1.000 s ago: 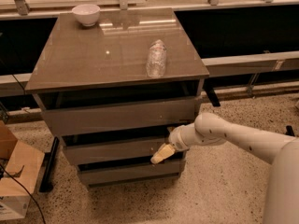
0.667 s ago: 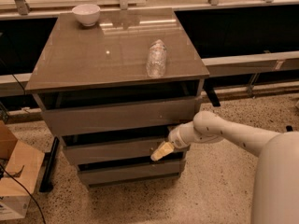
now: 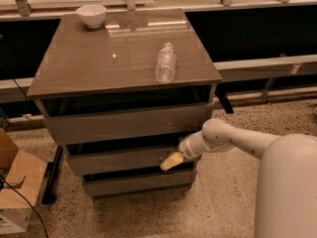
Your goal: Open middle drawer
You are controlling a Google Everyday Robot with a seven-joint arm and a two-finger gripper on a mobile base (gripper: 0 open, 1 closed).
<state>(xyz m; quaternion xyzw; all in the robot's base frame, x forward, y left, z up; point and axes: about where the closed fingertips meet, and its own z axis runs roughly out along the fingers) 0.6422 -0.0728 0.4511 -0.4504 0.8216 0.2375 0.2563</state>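
We saw middle drawer (image 3: pixel 119 160) second from top of cabinet (image 3: pixel 99 63). Gripper (image 3: pixel 173 161) was at right side of cabinet, in front of lower part of this drawer front. Clenched or released: released. Risk, we judged: glossy front without handle, so tip might slip off when pulling.
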